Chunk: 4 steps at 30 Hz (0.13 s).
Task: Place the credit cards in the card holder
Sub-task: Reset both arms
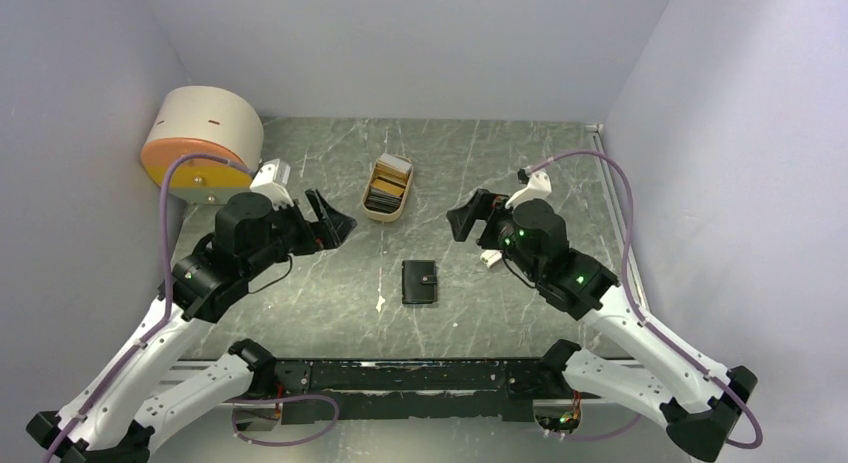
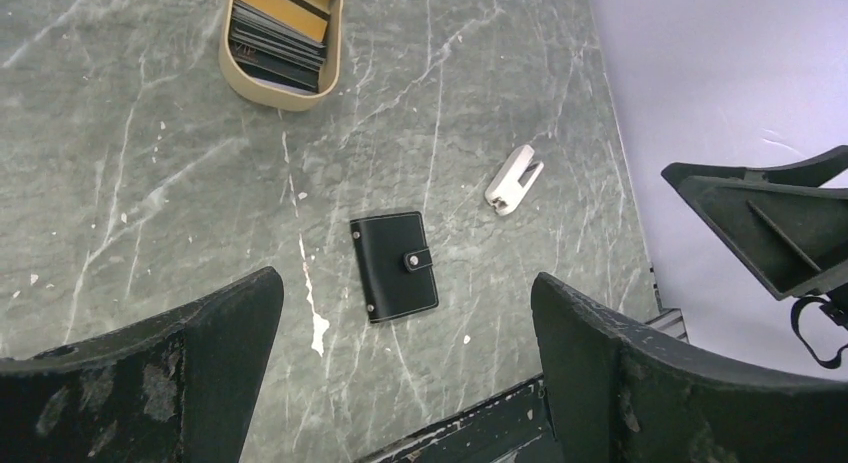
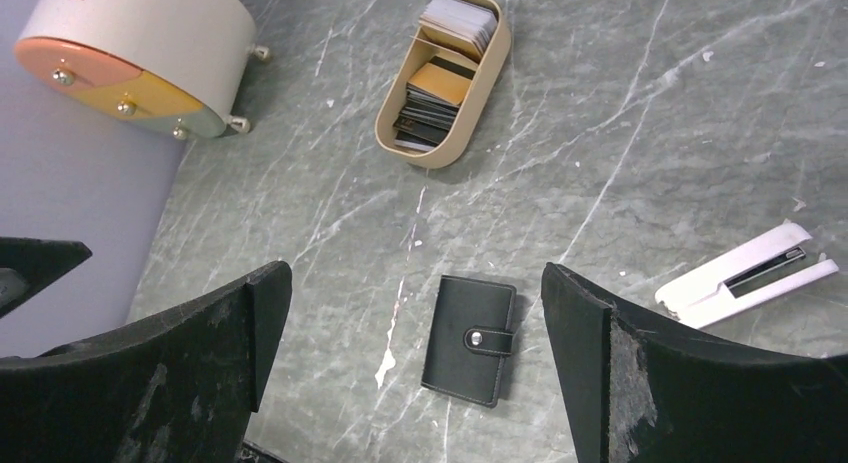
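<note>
The credit cards (image 1: 388, 187) lie stacked in a beige oblong tray (image 1: 376, 211) at the back middle of the table, showing dark, whitish and golden faces (image 3: 435, 91) (image 2: 278, 35). The card holder (image 1: 419, 282), a black wallet snapped closed, lies flat nearer the front (image 2: 394, 266) (image 3: 470, 339). My left gripper (image 1: 335, 221) (image 2: 405, 280) hangs open and empty above the table, left of the wallet. To the wallet's right, my right gripper (image 1: 468, 219) (image 3: 415, 276) is also open and empty. Both are well above the wallet, touching nothing.
A big beige-and-orange round box (image 1: 200, 143) (image 3: 130, 53) stands at the back left. A small white clip-like object (image 1: 490, 258) (image 2: 513, 180) (image 3: 745, 275) lies right of the wallet. Walls close in on both sides, and a black rail (image 1: 410, 373) runs along the front edge.
</note>
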Tool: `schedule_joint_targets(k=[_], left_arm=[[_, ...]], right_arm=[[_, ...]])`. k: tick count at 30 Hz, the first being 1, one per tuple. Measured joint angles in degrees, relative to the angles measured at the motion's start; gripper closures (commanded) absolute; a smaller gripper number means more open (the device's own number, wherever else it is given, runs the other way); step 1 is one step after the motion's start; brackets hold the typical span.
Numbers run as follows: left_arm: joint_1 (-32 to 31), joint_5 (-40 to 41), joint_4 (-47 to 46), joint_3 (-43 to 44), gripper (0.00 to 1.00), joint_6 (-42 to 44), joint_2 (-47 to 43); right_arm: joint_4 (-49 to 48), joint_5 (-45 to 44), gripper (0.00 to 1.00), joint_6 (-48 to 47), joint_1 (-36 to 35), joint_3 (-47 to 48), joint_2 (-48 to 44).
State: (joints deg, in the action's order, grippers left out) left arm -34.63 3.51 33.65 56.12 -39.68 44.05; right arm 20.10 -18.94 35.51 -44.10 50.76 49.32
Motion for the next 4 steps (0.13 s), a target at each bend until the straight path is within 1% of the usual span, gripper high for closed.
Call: schedule_joint_targets(k=[4], left_arm=[[0.00, 0.22, 0.04, -0.50, 0.01, -0.15, 0.13]], right_arm=[[0.17, -0.94, 0.01, 0.24, 0.00, 0.00, -0.20]])
